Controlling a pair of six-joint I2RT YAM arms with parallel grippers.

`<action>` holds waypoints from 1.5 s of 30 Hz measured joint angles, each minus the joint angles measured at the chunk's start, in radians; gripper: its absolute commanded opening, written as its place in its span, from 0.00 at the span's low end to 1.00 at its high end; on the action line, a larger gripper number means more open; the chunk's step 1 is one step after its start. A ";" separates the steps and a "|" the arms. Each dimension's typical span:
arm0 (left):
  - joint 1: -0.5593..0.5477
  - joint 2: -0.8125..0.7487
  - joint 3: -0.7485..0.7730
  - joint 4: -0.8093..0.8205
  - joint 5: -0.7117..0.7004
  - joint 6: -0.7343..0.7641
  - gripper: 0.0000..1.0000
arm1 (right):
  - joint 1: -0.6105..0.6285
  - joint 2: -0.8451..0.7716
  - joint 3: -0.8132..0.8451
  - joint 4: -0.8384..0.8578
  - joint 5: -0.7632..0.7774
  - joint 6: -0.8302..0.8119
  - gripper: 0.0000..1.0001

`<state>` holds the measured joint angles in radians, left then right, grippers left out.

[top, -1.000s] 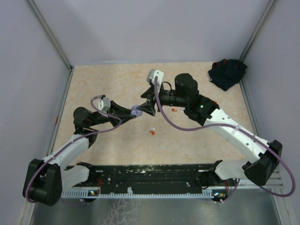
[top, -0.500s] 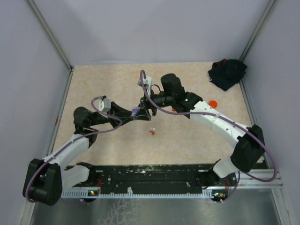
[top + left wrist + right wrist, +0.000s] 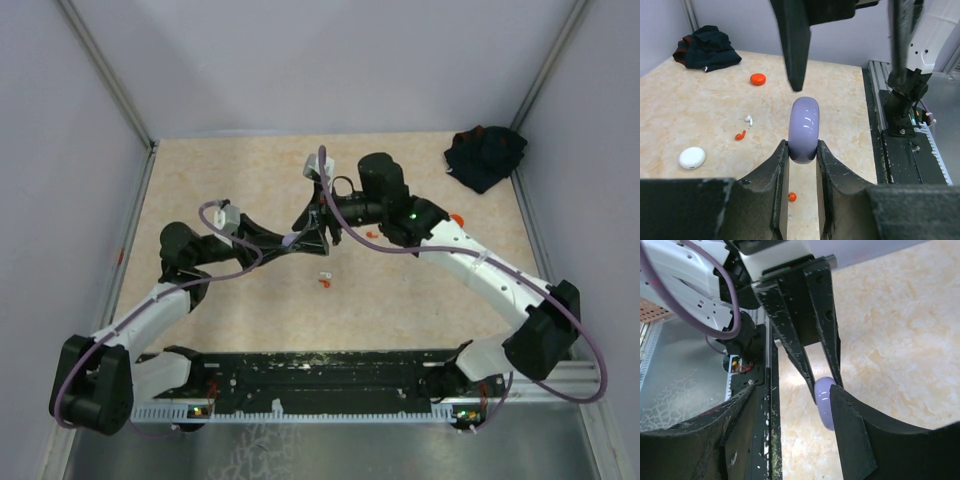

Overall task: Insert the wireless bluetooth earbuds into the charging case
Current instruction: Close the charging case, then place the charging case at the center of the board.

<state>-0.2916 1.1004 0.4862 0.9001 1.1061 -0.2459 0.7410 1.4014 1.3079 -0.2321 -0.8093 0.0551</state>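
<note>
Left gripper (image 3: pixel 802 147) is up off the table (image 3: pixel 220 170), its fingers pinching the lavender charging case (image 3: pixel 803 125) on edge, lid closed. Right gripper (image 3: pixel 316 225) hangs just at the far side of it, fingers spread wide. One black finger (image 3: pixel 795 45) points down at the top of the case without touching it.

The earbuds are all down on the table, none in the case. A white earbud (image 3: pixel 323 274) and a red earbud (image 3: pixel 324 283) lie just beside each other, nearer than the two grippers. A second white earbud (image 3: pixel 748 119) and a second red earbud (image 3: pixel 740 135) lie further right, towards the orange case (image 3: pixel 758 79). A white case (image 3: pixel 692 157) sits on the far side of the table, and a dark cloth (image 3: pixel 484 155) is bunched in the far right corner.
</note>
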 measured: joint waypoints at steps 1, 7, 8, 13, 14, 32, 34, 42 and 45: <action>0.000 0.002 0.003 -0.008 -0.004 0.000 0.00 | 0.000 -0.010 -0.002 0.005 0.003 -0.002 0.59; 0.000 0.014 0.013 -0.048 -0.043 -0.004 0.00 | 0.000 -0.117 -0.047 0.007 0.146 -0.032 0.61; 0.000 0.019 0.017 -0.059 -0.060 -0.012 0.00 | 0.000 -0.135 -0.060 0.008 0.180 -0.036 0.61; 0.000 0.030 0.021 -0.105 -0.193 -0.121 0.00 | -0.001 -0.257 -0.158 -0.003 0.412 -0.034 0.62; 0.000 0.029 0.021 -0.123 -0.224 -0.143 0.00 | -0.002 -0.281 -0.182 0.000 0.455 -0.027 0.62; 0.018 -0.139 -0.201 -0.589 -0.809 -0.404 0.01 | -0.003 -0.538 -0.567 0.000 0.799 0.129 0.64; 0.032 -0.140 -0.235 -0.611 -0.855 -0.430 0.01 | -0.003 -0.579 -0.604 0.001 0.811 0.132 0.64; 0.128 -0.126 -0.283 -0.656 -0.946 -0.476 0.07 | -0.003 -0.675 -0.685 0.005 0.840 0.132 0.64; 0.174 -0.104 -0.288 -0.668 -0.969 -0.483 0.10 | -0.003 -0.695 -0.707 0.002 0.847 0.132 0.64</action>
<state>-0.1181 0.9962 0.1986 0.2317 0.1368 -0.7292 0.7383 0.7067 0.6010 -0.2302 0.0380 0.1875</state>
